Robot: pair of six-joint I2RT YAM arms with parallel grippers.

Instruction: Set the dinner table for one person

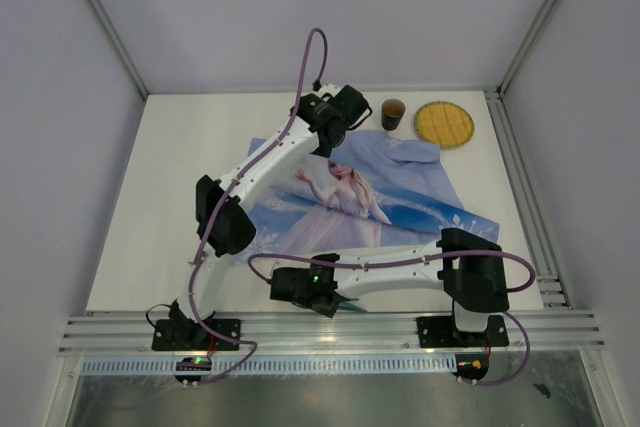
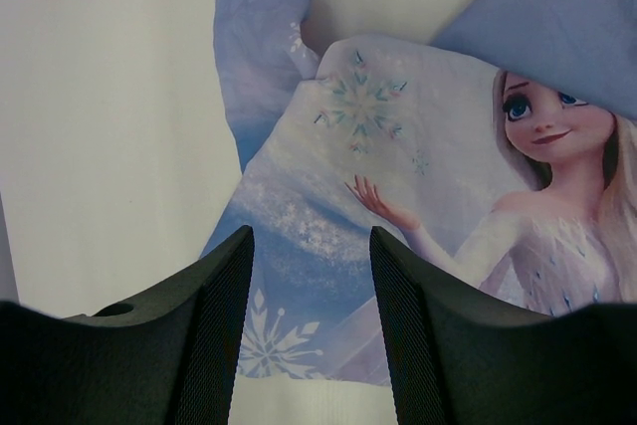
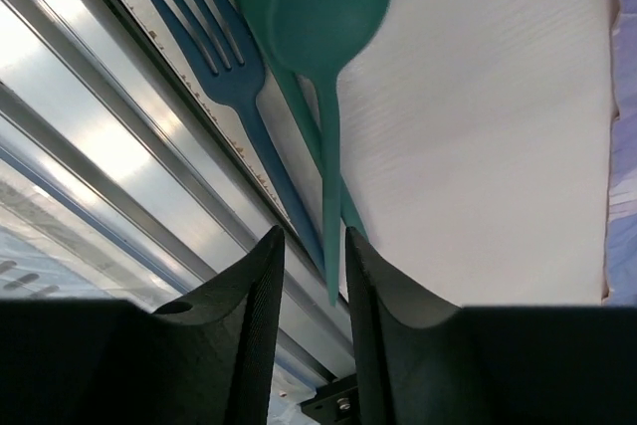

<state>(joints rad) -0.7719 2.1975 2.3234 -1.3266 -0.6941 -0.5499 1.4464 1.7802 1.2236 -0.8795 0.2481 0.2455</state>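
R pincer [image 3: 314, 246] released, jaws a crack apart; spoon [image 3: 328, 7] handle tip between them, fork [image 3: 214, 37] just beside, at near rail of table [image 1: 140, 247]. L pincer [image 2: 312, 246] released over cloth [image 1: 400, 187]. Rec: centre on one handle only, clench, lift straight.

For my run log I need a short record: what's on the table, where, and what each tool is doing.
dinner table: white, silver-railed
cloth: blue printed, rumpled, in the middle
cup: brown, upright, far side, left of yellow plate
cutlery: blue fork and teal spoon by near rail
left tool: open, empty, above cloth
right tool: narrowly open, spoon handle end between its jaws
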